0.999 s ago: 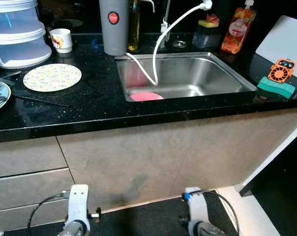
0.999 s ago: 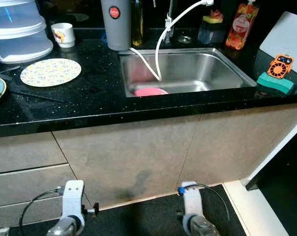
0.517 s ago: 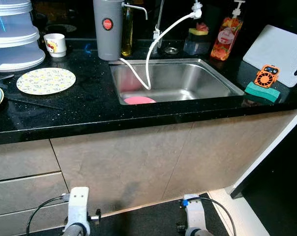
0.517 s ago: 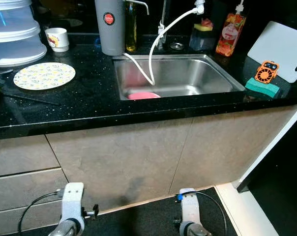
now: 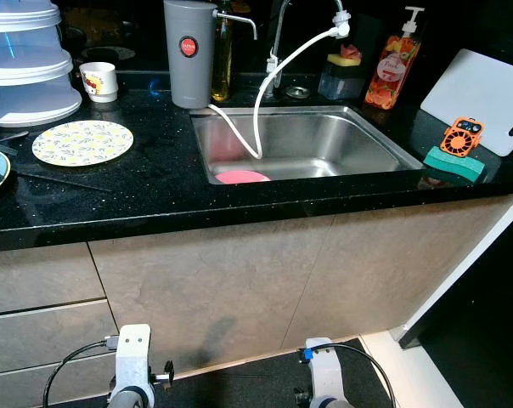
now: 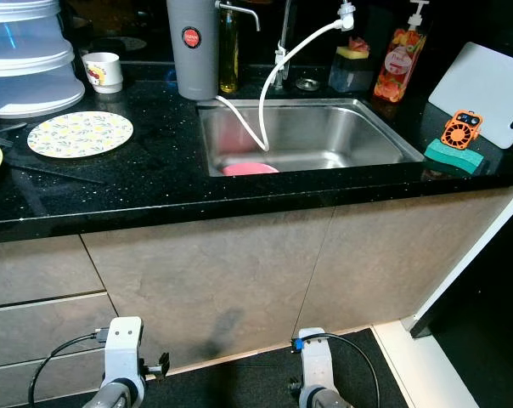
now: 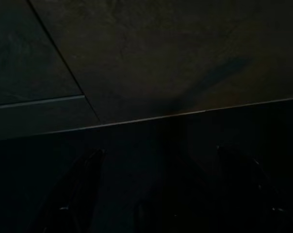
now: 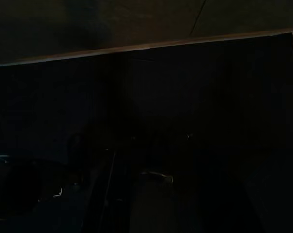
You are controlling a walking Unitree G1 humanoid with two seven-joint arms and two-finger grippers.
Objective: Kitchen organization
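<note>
Overhead light is glaring off the steel sink [image 5: 324, 140] and speckled countertop [image 5: 155, 183]; head views are staying sharp, wrist views nearly black.

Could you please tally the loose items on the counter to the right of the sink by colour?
Orange: 1, the small fan
Green: 1, the sponge
White: 1, the cutting board
Total: 3

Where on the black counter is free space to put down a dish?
Free: the black counter between the yellow-patterned round plate and the steel sink. Crowded: behind the sink with bottles, and the right end by the green sponge.
</note>
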